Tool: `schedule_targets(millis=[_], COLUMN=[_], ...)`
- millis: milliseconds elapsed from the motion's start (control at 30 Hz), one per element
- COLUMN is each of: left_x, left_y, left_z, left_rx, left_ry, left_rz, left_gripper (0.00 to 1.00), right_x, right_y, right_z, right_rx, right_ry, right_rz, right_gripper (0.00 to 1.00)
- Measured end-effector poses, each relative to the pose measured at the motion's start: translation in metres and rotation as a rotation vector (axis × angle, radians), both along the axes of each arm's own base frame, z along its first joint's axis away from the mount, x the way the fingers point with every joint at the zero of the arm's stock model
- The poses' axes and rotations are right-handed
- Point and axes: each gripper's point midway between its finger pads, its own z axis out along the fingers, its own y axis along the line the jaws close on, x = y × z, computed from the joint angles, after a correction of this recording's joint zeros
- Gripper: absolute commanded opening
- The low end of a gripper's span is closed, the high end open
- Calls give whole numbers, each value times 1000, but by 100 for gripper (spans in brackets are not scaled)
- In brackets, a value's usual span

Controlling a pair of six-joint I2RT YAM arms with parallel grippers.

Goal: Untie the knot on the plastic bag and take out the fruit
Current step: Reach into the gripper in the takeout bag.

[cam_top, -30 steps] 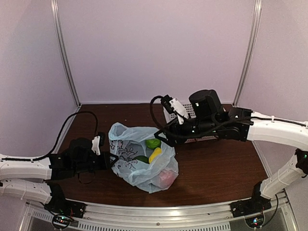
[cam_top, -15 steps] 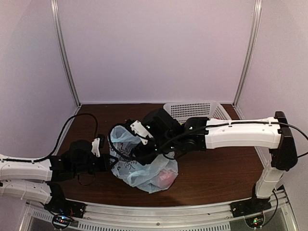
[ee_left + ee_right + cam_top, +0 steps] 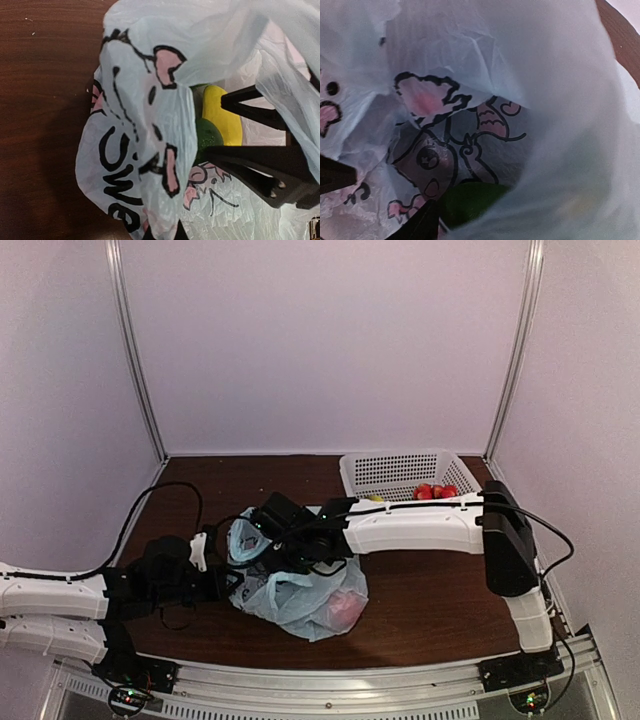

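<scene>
The pale blue plastic bag [image 3: 300, 590] lies on the table with its mouth open; no knot shows. My left gripper [image 3: 226, 580] is shut on the bag's left edge [image 3: 165, 220]. My right gripper [image 3: 282, 557] reaches inside the mouth, its black fingers [image 3: 250, 160] apart beside a yellow fruit [image 3: 222, 115] and a green fruit [image 3: 207, 137]. In the right wrist view the green fruit [image 3: 470, 200] lies just ahead of one black finger [image 3: 415, 227]; the other finger shows at the left edge. A red-pink fruit [image 3: 345, 610] shows through the bag's lower right.
A white perforated basket [image 3: 395, 468] stands at the back right, holding red fruit [image 3: 436, 492] and a pale one [image 3: 375, 498]. My right arm [image 3: 420, 525] stretches across the table in front of it. Purple walls close in the back and sides.
My right arm swung left from the basket, and its gripper went down into the bag's mouth. The left gripper kept its hold and stayed put.
</scene>
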Motion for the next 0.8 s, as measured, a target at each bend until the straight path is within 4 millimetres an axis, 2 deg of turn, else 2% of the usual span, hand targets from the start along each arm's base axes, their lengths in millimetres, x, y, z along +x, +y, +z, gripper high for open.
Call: schedule_targets(millis=[233,367,633,800], left_x=[-1,-1,-1,-1], left_y=[1,1,1,1], left_z=[-2,-2,-2,-3], left_rx=[-1,-1,0,2], left_ry=[6,7,6,8], left_rz=[3,3,3,3], left_gripper=[0,0,0,0], right_x=[39,50,35,19], right_y=[-14,-20,-13,-21], right_z=[-34,-45,-55,-80], right_rx=[-45,-54,-40,-65], right_ry=[22,43,109,165], right_rz=[-95,-115,-58,-54], right_gripper=[76,85,92,92])
